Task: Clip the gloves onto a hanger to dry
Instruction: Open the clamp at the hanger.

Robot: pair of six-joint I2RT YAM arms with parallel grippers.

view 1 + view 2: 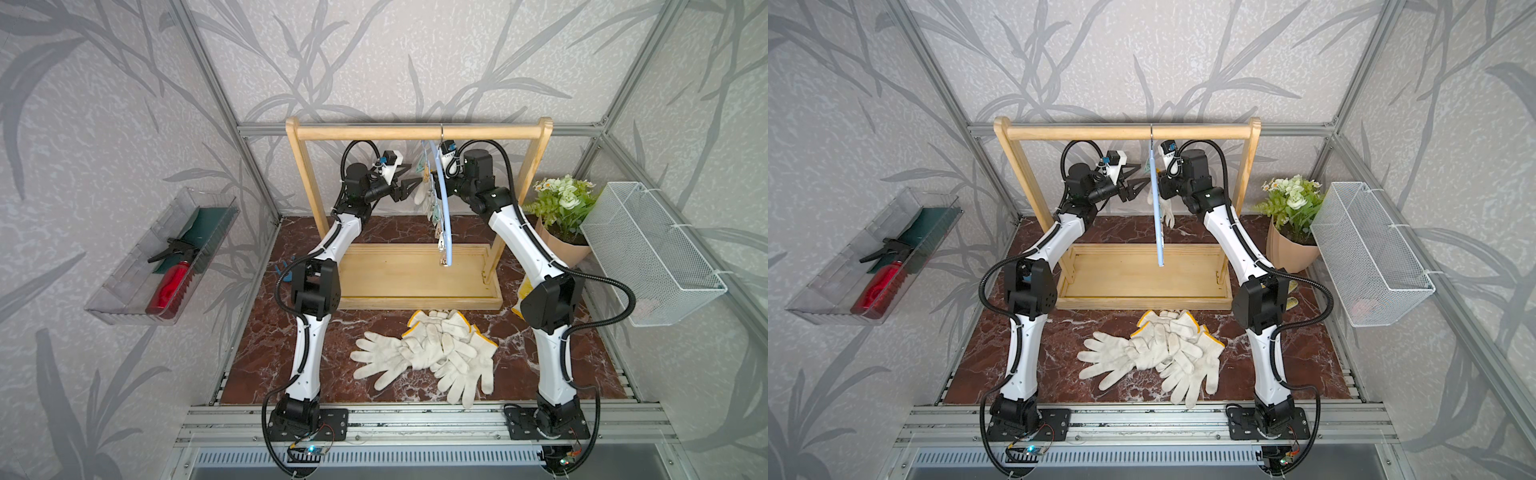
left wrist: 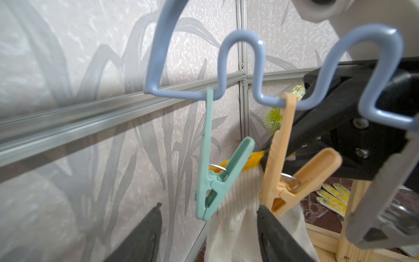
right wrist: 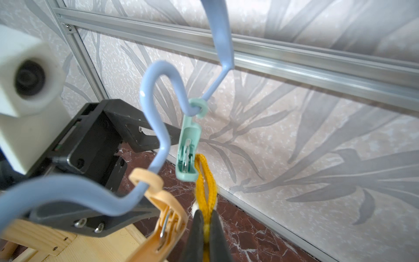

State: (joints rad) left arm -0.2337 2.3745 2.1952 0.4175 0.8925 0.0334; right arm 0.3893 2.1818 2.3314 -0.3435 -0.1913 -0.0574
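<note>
The light-blue hanger (image 1: 444, 195) (image 1: 1158, 208) hangs by its hook from the wooden rack's top bar. In the right wrist view my right gripper (image 3: 206, 229) is shut on the yellow cuff of one off-white glove (image 2: 235, 217), holding it up beside the hanger's teal clip (image 3: 188, 147) (image 2: 215, 181). My left gripper (image 2: 208, 229) (image 1: 413, 174) is open, and the teal clip's tip lies between its fingers. Whether the clip bites the glove I cannot tell. An orange clip (image 2: 292, 181) hangs next to it. More gloves (image 1: 432, 353) (image 1: 1158, 349) lie piled on the table's front.
The wooden rack (image 1: 415, 133) stands on its tray base (image 1: 415, 274) at the back. A potted plant (image 1: 565, 208) and a wire basket (image 1: 648, 253) are on the right, a clear bin with a red spray bottle (image 1: 166, 286) on the left wall. A yellow patterned glove (image 2: 333, 195) lies by the rack.
</note>
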